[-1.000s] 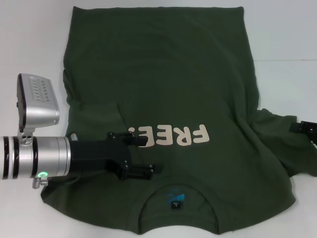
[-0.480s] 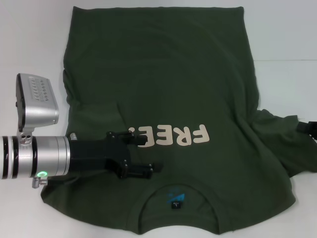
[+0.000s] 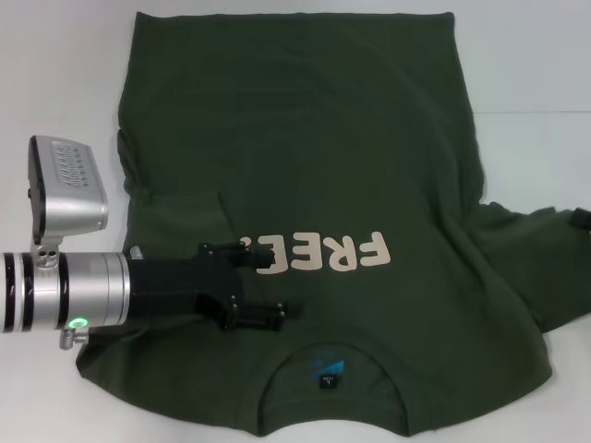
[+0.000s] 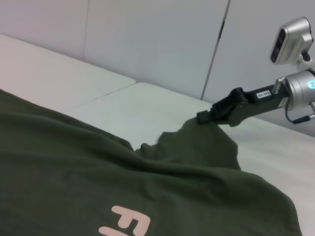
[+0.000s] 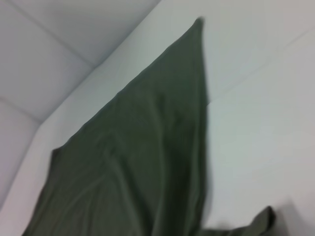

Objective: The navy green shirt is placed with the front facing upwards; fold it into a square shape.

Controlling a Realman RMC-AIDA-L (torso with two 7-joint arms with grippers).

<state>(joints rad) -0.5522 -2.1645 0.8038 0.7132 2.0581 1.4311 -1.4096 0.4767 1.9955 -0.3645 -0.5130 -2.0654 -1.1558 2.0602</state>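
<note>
The navy green shirt [image 3: 305, 138] lies spread on the white table with its cream "FREE" lettering [image 3: 323, 251] up and its neck labels [image 3: 328, 369] toward me. My left gripper [image 3: 266, 284] hovers open over the shirt's left chest, beside the lettering, holding nothing. Only a dark tip of my right gripper [image 3: 582, 220] shows at the right edge of the head view. In the left wrist view the right gripper [image 4: 212, 117] is shut on the sleeve [image 4: 197, 140], which rises to it in a peak. The right wrist view shows the shirt [image 5: 138, 162] stretching away over the table.
The white table [image 3: 526, 65] runs bare on both sides of the shirt, with a seam line [image 3: 536, 113] at the right. Pale wall panels [image 4: 157, 39] stand behind it. The shirt's hem stops short of the far table edge.
My right gripper has slid to the right, almost out of the head view, drawing the sleeve outward with it. The left arm has barely shifted.
</note>
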